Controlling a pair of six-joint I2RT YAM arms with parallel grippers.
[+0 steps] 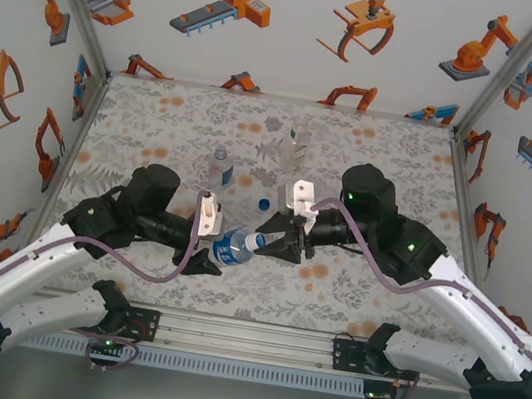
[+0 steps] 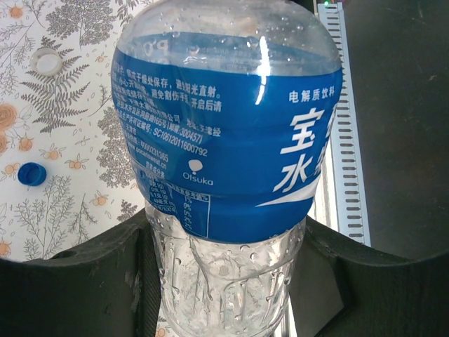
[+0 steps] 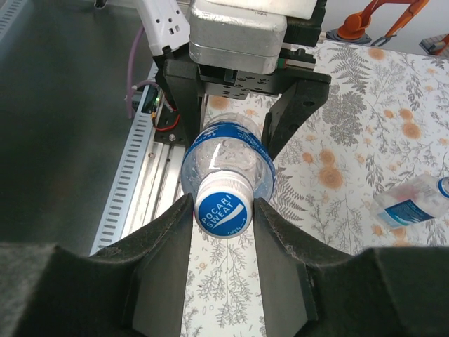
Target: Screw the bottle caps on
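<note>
Fern-print table [image 1: 154, 141] carries a job barely begun (1 of 3). The left end effector [image 1: 215, 255] clamps the squat bottle [image 2: 224, 140], empty but for droplets. The right end effector [image 3: 223, 209] pinches a white cap [image 3: 224, 214] on its neck. Beyond that bottle wait the slim bottle [image 1: 218, 167], tall bottle [image 1: 294, 148], blue cap [image 1: 263, 202] and loose white cap [image 2: 45, 61].

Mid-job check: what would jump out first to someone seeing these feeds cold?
The blue-label bottle, held sideways at centre front between both arms: the left tool clamps its body and the right tool pinches its blue-topped cap. Next, a loose blue cap and a loose white cap lying on the floral table.
</note>
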